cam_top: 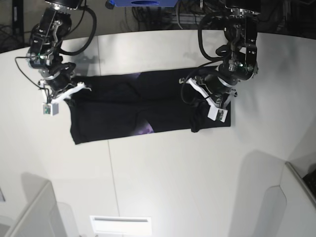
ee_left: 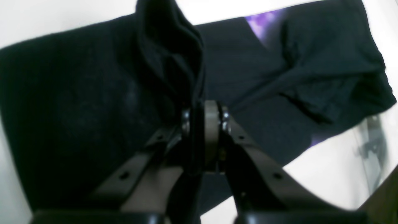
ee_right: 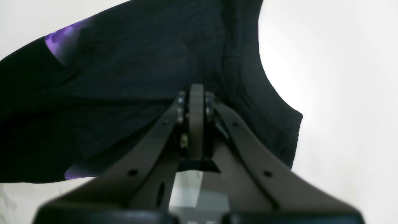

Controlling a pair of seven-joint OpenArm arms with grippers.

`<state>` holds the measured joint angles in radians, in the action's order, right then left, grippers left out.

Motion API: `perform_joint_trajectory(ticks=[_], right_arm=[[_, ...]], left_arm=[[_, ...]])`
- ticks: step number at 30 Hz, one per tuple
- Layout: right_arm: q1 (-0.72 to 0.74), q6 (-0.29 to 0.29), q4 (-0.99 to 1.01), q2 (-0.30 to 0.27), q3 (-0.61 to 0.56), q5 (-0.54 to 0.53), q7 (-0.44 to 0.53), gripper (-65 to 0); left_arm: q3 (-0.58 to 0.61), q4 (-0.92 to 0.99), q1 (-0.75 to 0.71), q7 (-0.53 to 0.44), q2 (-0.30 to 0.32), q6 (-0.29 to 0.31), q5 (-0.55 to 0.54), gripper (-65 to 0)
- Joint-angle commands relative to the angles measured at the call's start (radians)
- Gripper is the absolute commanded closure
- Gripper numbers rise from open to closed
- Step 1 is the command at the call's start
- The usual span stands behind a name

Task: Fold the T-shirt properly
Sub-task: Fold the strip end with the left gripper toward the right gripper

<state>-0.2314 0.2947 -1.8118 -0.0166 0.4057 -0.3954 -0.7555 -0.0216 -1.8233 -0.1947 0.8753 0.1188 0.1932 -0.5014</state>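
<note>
The black T-shirt lies folded into a long band across the white table, with a bit of purple print showing at its front edge. My left gripper is over the shirt's right part. In the left wrist view it is shut on a raised fold of the black cloth. My right gripper is at the shirt's left end. In the right wrist view it is shut on the cloth, which pulls into wrinkles there. Purple print also peeks out in both wrist views.
The white table reaches around the shirt. A blue object and cables sit behind the far edge. White panels stand at the front left and front right. A slotted plate lies at the front.
</note>
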Motion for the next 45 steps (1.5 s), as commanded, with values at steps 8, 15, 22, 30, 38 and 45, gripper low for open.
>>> perform_joint_trajectory(ticks=[8, 15, 22, 30, 38, 45], right_arm=[[0.007, 0.001, -0.021, -0.007, 0.003, -0.012, 0.021, 0.0], [0.007, 0.001, -0.021, -0.007, 0.003, -0.012, 0.021, 0.0], [0.01, 0.001, -0.021, -0.007, 0.003, -0.012, 0.021, 0.0], [0.013, -0.001, -0.021, -0.007, 0.003, -0.012, 0.021, 0.0], [0.013, -0.001, -0.021, -0.007, 0.003, -0.012, 0.021, 0.0], [0.013, -0.001, -0.021, -0.007, 0.003, -0.012, 0.021, 0.0]], left_arm=[[-0.002, -0.013, 0.05, 0.064, -0.051, 0.005, -0.006, 0.0], [0.005, -0.011, 0.082, 0.092, -0.087, 0.005, -0.001, 0.0], [0.007, 0.037, 0.1, 0.109, -0.09, 0.005, -0.01, 0.0], [0.038, 0.046, 0.117, 0.109, -0.101, 0.005, -0.007, 0.0], [0.051, 0.081, 0.137, 0.106, -0.118, 0.005, -0.001, 0.0], [0.058, 0.081, 0.139, 0.106, -0.118, 0.005, -0.001, 0.0]])
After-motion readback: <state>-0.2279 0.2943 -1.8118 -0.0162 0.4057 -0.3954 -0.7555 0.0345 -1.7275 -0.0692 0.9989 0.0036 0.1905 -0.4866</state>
